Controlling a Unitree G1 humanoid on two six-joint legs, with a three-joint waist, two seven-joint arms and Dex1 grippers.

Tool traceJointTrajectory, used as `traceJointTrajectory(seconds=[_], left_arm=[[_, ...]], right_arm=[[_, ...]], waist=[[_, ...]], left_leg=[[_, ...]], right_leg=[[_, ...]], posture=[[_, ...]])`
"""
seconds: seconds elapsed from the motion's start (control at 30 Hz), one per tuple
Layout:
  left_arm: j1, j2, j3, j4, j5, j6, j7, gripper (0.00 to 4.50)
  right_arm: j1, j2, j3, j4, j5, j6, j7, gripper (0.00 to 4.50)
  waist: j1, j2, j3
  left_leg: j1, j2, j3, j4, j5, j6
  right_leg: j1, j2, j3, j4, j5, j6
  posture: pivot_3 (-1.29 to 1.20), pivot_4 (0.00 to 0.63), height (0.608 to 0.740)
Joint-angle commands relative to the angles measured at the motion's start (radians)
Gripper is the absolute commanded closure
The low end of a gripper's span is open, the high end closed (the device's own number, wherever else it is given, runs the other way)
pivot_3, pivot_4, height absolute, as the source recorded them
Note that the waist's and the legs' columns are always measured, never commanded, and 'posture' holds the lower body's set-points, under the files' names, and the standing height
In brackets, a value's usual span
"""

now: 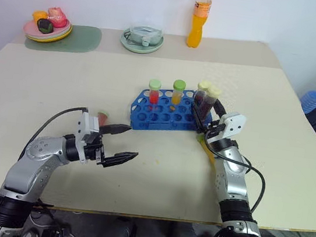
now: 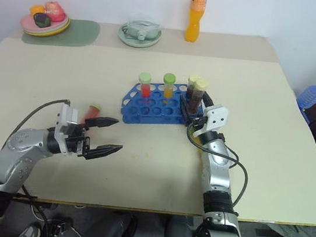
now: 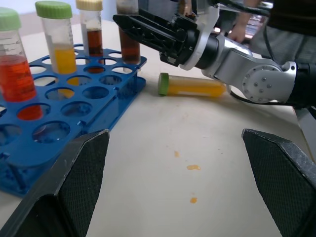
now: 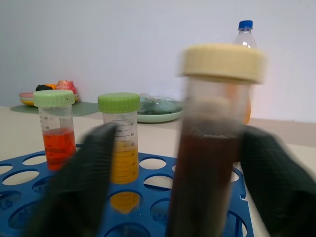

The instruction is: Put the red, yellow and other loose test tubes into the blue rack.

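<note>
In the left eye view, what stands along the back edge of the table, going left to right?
A stack of plates with food on a green mat → a round pale green dish → an orange drink bottle.

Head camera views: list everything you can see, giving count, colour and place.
plastic tube rack: one, blue, table centre
capped test tubes standing in rack: four; red, yellow, two dark brown
loose capped tubes: two; yellow lying beside right arm, red behind left gripper
drink bottle: one, orange, far edge
round dish: one, pale green, far edge
stacked plates: one pile, pink and yellow, far left
left gripper: black, open
right gripper: black, open around a brown tube
</note>
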Motion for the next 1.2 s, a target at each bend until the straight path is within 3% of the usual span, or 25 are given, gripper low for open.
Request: traceJointTrajectory(seconds=[0.03,0.37,0.6,0.8,0.97,1.03,1.2], left_arm=[[0.011,-0.001,0.014,-0.035,-0.003,-0.018,0.006,0.08],[-0.017,-0.016,0.000,-0.009,0.003,-0.022,0.000,0.08],[-0.040,-0.026,-0.021,0.015,0.008,-0.024,-0.019,0.08],[-0.062,-0.037,-0.043,0.041,0.016,-0.028,-0.042,0.08],[-0.075,-0.043,-0.049,0.065,0.022,-0.038,-0.060,0.08],[-0.079,-0.046,-0.055,0.070,0.023,-0.041,-0.063,0.08],[-0.084,-0.049,-0.064,0.073,0.026,-0.045,-0.066,0.08]], right_arm=[[0.010,-0.030,0.005,-0.027,-0.012,-0.021,0.015,0.78],[0.088,-0.139,-0.007,-0.220,0.036,0.095,0.071,0.78],[0.251,-0.345,-0.040,-0.702,0.074,0.654,0.015,0.78],[0.230,-0.585,-0.112,-0.897,0.239,1.195,0.035,0.78],[0.054,-0.575,-0.209,-0.913,0.470,1.725,-0.034,0.78],[-0.041,-0.566,-0.204,-0.880,0.456,1.955,-0.081,0.78],[-0.120,-0.610,-0.121,-0.836,0.461,2.056,-0.111,0.78]], waist=[[0.001,0.000,0.000],[0.003,0.000,0.000],[0.018,0.000,0.000],[0.030,0.000,0.000],[0.030,0.000,0.000],[0.030,0.000,0.000],[0.033,0.000,0.000]], left_leg=[[0.000,0.000,0.000,0.000,0.000,0.000],[0.000,0.000,0.000,0.000,0.000,0.000],[-0.001,0.000,0.000,0.001,0.000,0.000],[-0.002,0.000,0.000,0.001,0.000,0.001],[-0.004,0.000,0.001,0.002,0.000,0.001],[-0.004,0.000,0.000,0.002,-0.001,0.001],[-0.005,-0.001,0.000,0.002,-0.001,0.002]], right_leg=[[0.000,0.000,0.000,0.000,0.000,0.000],[0.000,0.000,0.000,0.000,0.000,0.000],[0.000,-0.001,0.001,-0.001,0.000,0.000],[0.000,-0.002,0.000,-0.002,0.000,0.000],[0.000,-0.004,0.000,-0.002,0.000,0.000],[-0.001,-0.005,0.000,-0.002,0.000,0.000],[-0.001,-0.006,-0.002,-0.002,0.000,0.000]], posture=[[0.00,0.150,0.740],[0.00,0.150,0.740],[0.00,0.150,0.740],[0.00,0.150,0.740],[0.00,0.150,0.740],[0.00,0.150,0.740],[0.00,0.150,0.740]])
